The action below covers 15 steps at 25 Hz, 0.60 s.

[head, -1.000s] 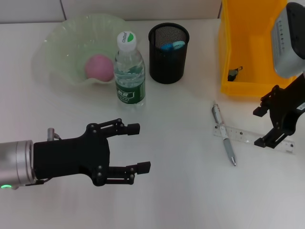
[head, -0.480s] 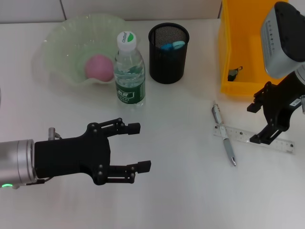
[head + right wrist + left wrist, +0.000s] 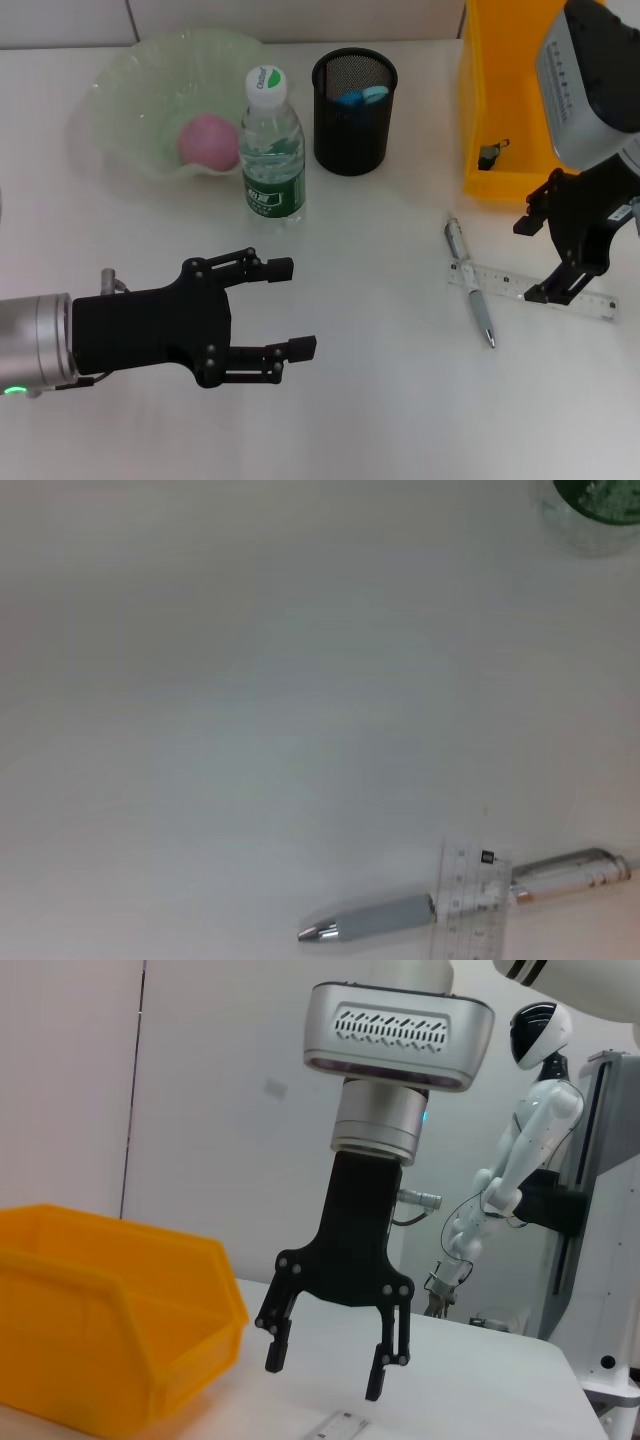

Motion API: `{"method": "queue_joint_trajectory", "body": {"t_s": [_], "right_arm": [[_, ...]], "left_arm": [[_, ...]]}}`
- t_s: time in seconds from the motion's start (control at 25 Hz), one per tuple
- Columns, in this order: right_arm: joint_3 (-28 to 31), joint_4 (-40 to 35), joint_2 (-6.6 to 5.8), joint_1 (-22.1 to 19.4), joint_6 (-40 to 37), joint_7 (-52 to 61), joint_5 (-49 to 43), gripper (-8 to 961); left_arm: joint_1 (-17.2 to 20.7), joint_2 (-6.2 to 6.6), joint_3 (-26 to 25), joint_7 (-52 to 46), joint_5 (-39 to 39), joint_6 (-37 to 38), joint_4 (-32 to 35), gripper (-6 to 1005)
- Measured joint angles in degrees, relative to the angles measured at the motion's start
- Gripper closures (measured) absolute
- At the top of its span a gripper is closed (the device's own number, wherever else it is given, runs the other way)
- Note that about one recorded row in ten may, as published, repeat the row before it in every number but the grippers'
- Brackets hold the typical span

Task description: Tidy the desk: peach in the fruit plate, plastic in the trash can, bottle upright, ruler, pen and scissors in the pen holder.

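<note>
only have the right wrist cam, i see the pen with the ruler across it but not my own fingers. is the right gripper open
observer: Yes. The right gripper is open, its fingertips hanging just above the desk over the ruler.
operator: where's the pen holder from there
observer: The pen holder stands farther back, between the upright bottle and the trash can.
operator: left arm in my way
observer: No. The left gripper hovers open over the near left side of the desk, well apart from the ruler.
</note>
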Motion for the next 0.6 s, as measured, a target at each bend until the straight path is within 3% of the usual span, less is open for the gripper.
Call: {"method": "queue_joint_trajectory", "body": {"t_s": [0.6], "right_arm": [[-1.7,14.1,0.10,3.1,9.8,-1.3,-0.7,153]], "left_arm": [[-0.3,-0.05,-0.1,0.1,0.0,-0.3,-0.2,139]]}}
